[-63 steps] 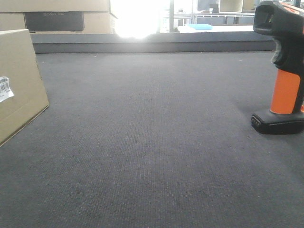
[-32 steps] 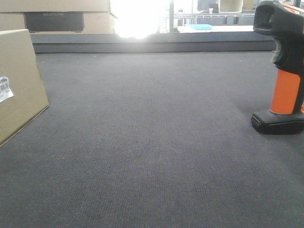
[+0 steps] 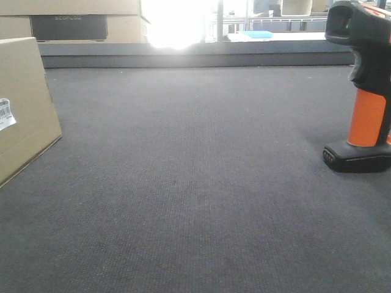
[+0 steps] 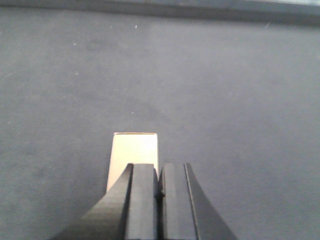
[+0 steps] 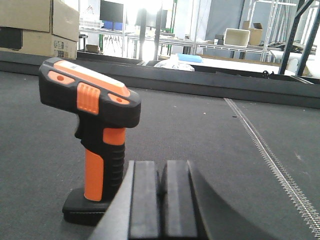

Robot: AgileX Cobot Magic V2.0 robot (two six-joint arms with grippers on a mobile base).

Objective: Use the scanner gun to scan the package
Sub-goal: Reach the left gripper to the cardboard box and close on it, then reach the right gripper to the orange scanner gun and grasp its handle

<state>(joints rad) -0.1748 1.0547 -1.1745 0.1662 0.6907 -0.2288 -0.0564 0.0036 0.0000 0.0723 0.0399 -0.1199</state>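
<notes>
Waiting at opposite edges of the grey-matted tabletop [image 3: 195,183], the package [image 3: 21,104] and the scanner gun [image 3: 365,91] stand well apart, neither of them in any grip. The tan box sits at the left edge, its white barcode label [image 3: 5,115] on the face turned toward the middle of the tabletop. The scanner gun stands upright on its flat black foot at the right edge, head aimed toward the box's side.

The left gripper [image 4: 159,200] hangs above the package with its fingers pressed together and nothing between them. The right gripper [image 5: 162,200], also pressed together and empty, sits low and near the gun's orange handle, apparently not touching it. Pale boxes with a dark panel [image 3: 67,24] are stacked beyond the far left corner and play no part.

The task looks to be at its opening step, the pick-up of the scanner, which is not yet done. The next move calls for the right fingers to spread wide enough to take the handle, then close on it squarely so the upright gun is not tipped off its foot. After that, head and label must be brought to face each other.
</notes>
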